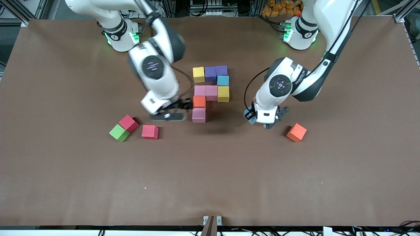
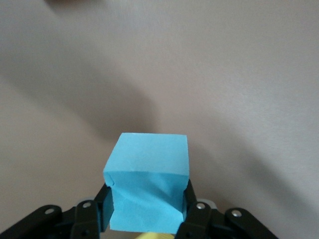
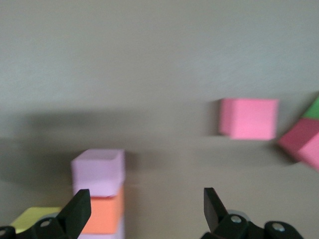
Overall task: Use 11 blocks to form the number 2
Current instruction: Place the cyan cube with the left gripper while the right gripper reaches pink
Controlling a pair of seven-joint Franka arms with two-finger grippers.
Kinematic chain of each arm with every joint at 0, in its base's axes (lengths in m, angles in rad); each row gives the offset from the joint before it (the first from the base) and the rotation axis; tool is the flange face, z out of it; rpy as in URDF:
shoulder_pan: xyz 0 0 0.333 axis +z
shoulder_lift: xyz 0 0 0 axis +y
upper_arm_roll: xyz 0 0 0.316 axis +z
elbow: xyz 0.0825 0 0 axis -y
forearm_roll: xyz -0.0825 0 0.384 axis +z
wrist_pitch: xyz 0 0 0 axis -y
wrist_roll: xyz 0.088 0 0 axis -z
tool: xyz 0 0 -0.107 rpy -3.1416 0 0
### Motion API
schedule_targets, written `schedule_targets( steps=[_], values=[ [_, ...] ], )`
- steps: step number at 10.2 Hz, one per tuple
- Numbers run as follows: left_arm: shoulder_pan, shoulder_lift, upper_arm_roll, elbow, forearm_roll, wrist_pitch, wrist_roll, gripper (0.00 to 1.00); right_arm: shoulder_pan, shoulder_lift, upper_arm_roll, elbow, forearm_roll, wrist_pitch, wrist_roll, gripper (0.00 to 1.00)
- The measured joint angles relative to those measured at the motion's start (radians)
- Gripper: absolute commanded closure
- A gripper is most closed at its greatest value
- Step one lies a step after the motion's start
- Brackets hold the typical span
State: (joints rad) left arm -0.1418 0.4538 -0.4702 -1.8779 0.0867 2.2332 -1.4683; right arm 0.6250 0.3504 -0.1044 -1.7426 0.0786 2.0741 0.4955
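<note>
On the brown surface point(image 1: 65, 180) the figure is mostly built — nine blocks sit touching near the middle. A yellow block point(image 1: 198, 74) and two purple blocks point(image 1: 216, 73) make the top bar; a blue block point(image 1: 223, 80) and a second yellow one point(image 1: 223, 93) run down the side toward the left arm's end. Two pink blocks point(image 1: 205, 91) form the middle bar, and an orange block point(image 1: 199, 101) with a third pink block point(image 1: 199, 115) comes down toward the front camera.

By my count the bottom bar is still missing — two blocks more. One seems to be on its way: the left claw point(image 1: 255, 118) is clamped on a light blue block point(image 2: 147, 181) above bare surface, beside the figure. The right claw point(image 1: 170, 111), jaws wide and empty, hangs just beside that lowest pink block.

Loose blocks remain: a pinkish-red one point(image 1: 150, 132), a red one point(image 1: 128, 123) touching a green block point(image 1: 119, 132), and an orange-red one point(image 1: 296, 132) near the left arm's end.
</note>
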Motion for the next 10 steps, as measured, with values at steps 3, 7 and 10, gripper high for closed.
schedule_targets(
  steps=[3, 7, 10],
  values=[
    [-0.114, 0.119, 0.000, 0.159, 0.000, 0.000, -0.285, 0.43, -0.115, -0.055, -0.003, -0.014, 0.000, -0.068, -0.135, 0.00],
    [-0.164, 0.237, 0.003, 0.260, 0.000, 0.001, -0.513, 0.44, -0.361, -0.213, 0.007, -0.015, -0.001, -0.299, -0.503, 0.00],
    [-0.165, 0.283, 0.005, 0.299, -0.008, 0.012, -0.623, 0.45, -0.512, -0.227, 0.018, -0.041, -0.039, -0.277, -0.666, 0.00]
  ],
)
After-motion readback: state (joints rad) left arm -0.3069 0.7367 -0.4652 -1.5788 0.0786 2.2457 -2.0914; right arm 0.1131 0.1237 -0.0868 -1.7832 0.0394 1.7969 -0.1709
